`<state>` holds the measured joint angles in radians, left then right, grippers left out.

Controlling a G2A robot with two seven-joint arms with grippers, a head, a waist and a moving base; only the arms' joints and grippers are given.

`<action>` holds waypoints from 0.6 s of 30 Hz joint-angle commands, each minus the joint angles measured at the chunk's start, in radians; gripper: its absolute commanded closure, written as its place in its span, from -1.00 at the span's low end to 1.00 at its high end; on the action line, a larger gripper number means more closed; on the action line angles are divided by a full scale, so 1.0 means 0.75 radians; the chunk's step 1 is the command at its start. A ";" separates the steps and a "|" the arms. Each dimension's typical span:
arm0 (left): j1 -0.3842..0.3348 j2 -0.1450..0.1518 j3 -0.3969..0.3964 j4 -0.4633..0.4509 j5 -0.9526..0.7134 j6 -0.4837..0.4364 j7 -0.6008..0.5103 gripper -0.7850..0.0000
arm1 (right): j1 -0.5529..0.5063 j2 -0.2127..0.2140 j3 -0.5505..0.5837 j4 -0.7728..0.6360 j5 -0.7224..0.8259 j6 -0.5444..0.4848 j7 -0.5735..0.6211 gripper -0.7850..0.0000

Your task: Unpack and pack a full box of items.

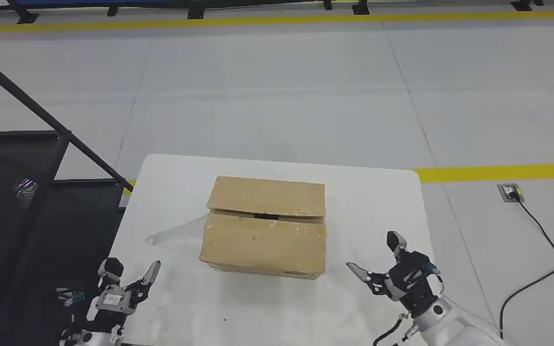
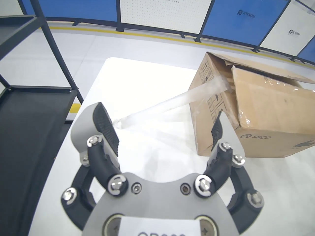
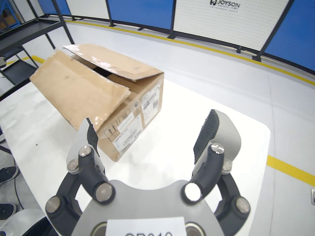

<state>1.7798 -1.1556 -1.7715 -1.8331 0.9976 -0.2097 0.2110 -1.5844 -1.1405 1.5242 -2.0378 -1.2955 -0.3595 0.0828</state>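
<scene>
A smooth white table (image 1: 372, 199) with rounded corners carries a brown cardboard box (image 1: 264, 229) at its middle. The box's two top flaps are folded down with a dark slit between them. A translucent tape strip (image 1: 177, 232) trails from the box's left end onto the tabletop. The left gripper (image 1: 132, 272) sits at the near-left corner and the right gripper (image 1: 374, 255) near-right of the box. Both are spread wide and empty, with ribbed black pads.

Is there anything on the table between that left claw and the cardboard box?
Yes: a clear tape strip trails from the box toward the left gripper, seen in the left wrist view.
</scene>
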 commanded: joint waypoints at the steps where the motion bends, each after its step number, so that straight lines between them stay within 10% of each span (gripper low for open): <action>1: 0.000 0.000 0.002 -0.001 0.003 0.003 -0.001 -1.00 | 0.000 0.000 0.002 0.000 0.004 0.004 0.001 -1.00; 8: -0.001 0.000 0.004 -0.001 0.001 0.002 -0.005 -1.00 | 0.000 -0.001 -0.004 0.002 0.023 0.000 0.002 -1.00; 18: -0.125 -0.005 -0.013 0.045 -0.220 -0.101 -0.056 -1.00 | 0.233 0.002 -0.027 0.197 0.965 -0.332 0.232 -1.00</action>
<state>1.6937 -1.1585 -1.7782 -1.8072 0.8550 -0.2785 0.1669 -1.4343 -1.1400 1.5061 -1.9129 -0.6926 -0.5938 0.2193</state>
